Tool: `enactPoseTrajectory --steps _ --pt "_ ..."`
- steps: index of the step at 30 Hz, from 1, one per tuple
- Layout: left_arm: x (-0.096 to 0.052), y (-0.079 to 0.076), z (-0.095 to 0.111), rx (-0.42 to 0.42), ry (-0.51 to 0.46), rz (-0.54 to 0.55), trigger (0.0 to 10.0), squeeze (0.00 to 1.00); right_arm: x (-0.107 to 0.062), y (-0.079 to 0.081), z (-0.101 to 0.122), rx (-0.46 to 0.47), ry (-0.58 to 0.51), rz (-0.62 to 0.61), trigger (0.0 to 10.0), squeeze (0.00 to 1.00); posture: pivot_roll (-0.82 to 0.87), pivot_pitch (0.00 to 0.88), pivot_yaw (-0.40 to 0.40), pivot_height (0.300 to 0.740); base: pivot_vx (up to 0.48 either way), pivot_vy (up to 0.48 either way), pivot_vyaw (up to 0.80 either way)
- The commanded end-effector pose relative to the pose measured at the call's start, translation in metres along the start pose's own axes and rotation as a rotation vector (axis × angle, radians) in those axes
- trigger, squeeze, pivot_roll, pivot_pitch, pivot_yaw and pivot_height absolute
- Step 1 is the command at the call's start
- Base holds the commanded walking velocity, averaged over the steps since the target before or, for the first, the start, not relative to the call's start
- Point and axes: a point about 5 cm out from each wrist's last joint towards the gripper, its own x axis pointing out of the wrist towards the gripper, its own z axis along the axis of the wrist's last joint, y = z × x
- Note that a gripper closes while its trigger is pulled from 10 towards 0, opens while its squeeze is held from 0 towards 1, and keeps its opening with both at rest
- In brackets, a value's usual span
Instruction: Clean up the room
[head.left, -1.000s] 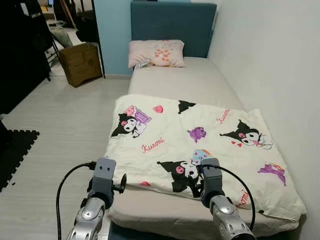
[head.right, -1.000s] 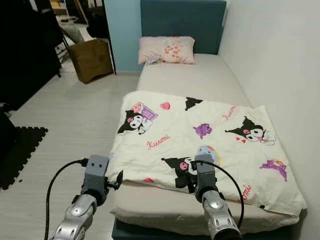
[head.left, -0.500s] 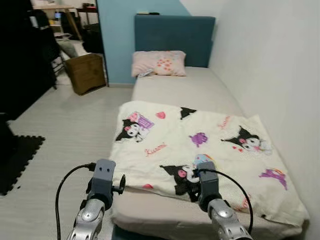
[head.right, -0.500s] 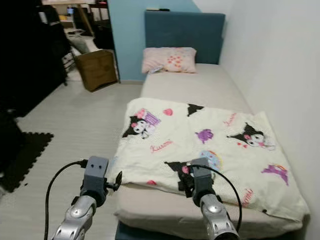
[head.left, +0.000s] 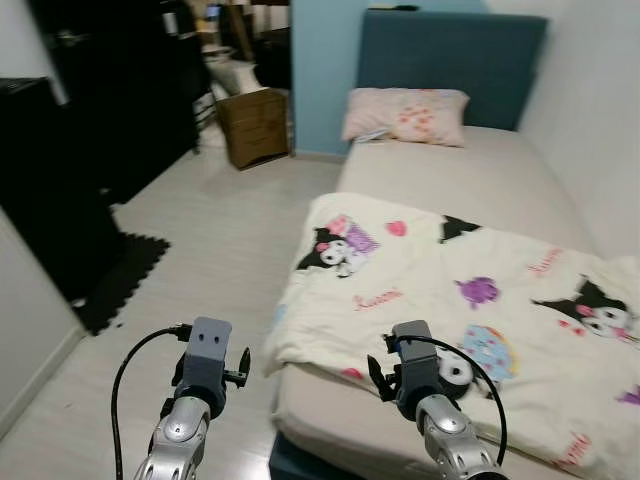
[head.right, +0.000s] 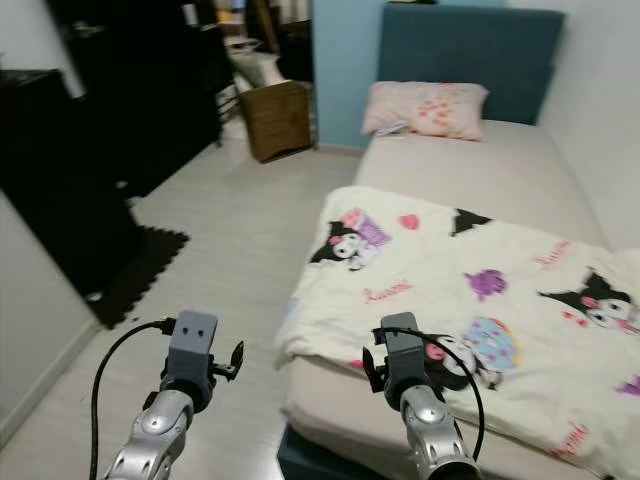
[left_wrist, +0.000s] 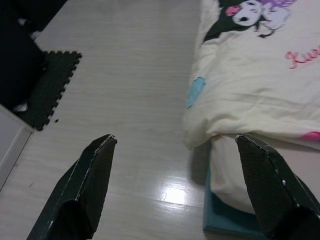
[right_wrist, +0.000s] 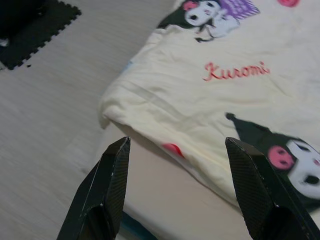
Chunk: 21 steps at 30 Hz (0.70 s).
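A cream blanket (head.left: 470, 300) printed with cartoon figures lies folded over the near half of the bed (head.left: 470, 175). A pink pillow (head.left: 405, 114) rests at the blue headboard (head.left: 450, 50). My left gripper (left_wrist: 175, 190) is open over the pale floor (left_wrist: 125, 75), beside the blanket's hanging corner (left_wrist: 200, 130). My right gripper (right_wrist: 177, 195) is open above the blanket's near edge (right_wrist: 150, 110) and the bare mattress side. Nothing sits between either pair of fingers. Both forearms show low in the eye views, the left wrist (head.left: 205, 365) and the right wrist (head.left: 415, 370).
A cardboard box (head.left: 255, 125) stands on the floor by the blue wall. Dark furniture (head.left: 110, 90) lines the left side, with a black foam mat (head.left: 120, 280) in front of it. A white panel (head.left: 25, 340) is at the near left. White wall borders the bed's right side.
The whole view has swung to the left: the bed now sits further right and more floor, the mat and the dark furniture show. Both grippers keep the same open pose.
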Motion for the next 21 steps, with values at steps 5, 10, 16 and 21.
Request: enactPoseTrajectory --steps 5,10,16,21 --pt "-0.0016 0.0021 -0.0067 0.006 0.027 0.005 10.0 0.0 -0.0014 -0.0019 -0.0007 0.008 -0.009 -0.018 10.0 0.0 -0.04 0.074 -0.034 0.74 0.0 0.0 0.74" --pt "-0.0008 0.002 -0.0056 0.01 0.026 0.004 10.0 0.0 -0.0017 -0.0052 -0.0006 0.01 -0.01 -0.039 10.0 0.0 -0.04 0.075 -0.029 0.74 0.0 0.0 0.0" --pt "0.0003 0.0019 -0.0054 0.021 0.028 0.005 10.0 0.0 -0.0021 -0.0093 -0.0005 0.031 -0.013 -0.063 10.0 0.0 -0.04 0.077 -0.027 0.74 0.0 0.0 0.0" --pt "0.0008 0.0023 -0.0049 0.018 0.03 0.021 10.0 0.0 -0.002 -0.0087 -0.0003 0.035 -0.014 -0.059 10.0 0.0 -0.04 0.078 -0.028 0.74 0.0 0.0 0.0"
